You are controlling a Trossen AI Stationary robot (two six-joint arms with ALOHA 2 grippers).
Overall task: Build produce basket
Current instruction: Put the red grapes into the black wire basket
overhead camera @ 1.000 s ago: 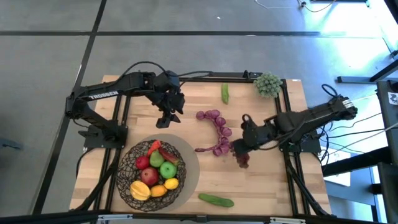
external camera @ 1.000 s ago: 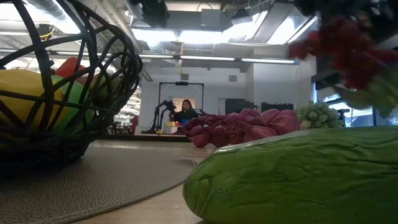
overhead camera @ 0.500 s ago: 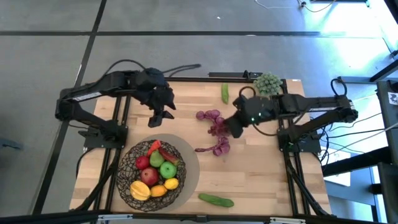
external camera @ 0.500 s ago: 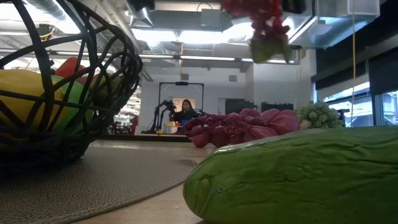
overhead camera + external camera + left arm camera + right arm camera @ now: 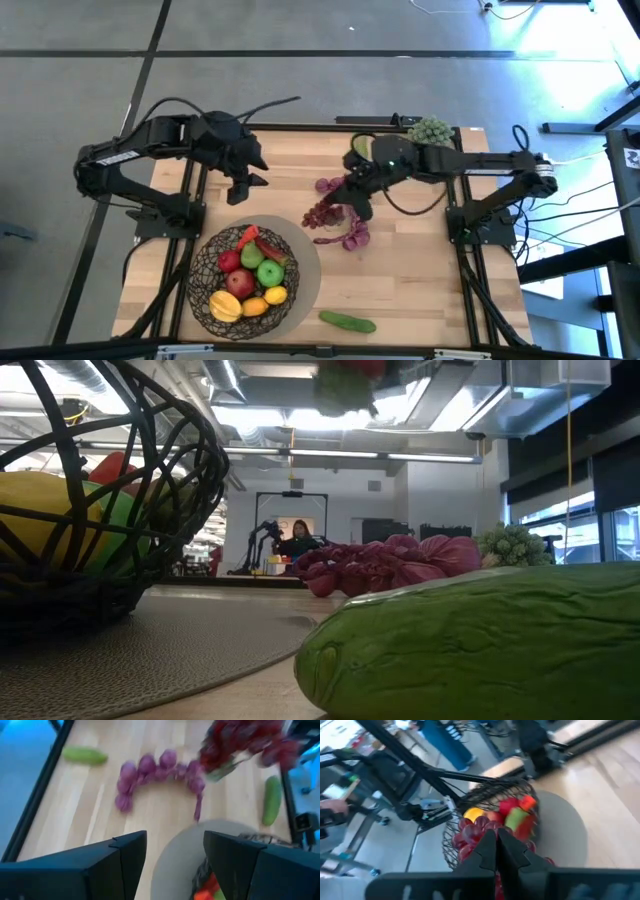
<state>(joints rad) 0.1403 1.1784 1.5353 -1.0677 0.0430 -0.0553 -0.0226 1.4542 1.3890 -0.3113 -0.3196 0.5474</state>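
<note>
The purple chain (image 5: 345, 215) lies beneath the right gripper (image 5: 352, 197); bare table (image 5: 420, 280) opens beyond it, the basket's mouth unobstructed above.

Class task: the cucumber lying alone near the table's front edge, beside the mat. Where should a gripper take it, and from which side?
Grip the cucumber at its middle, coming straight down from above with the fingers across its narrow width. It lies flat and long on the table, clear of the mat and basket, so mid-length should balance best.
</note>
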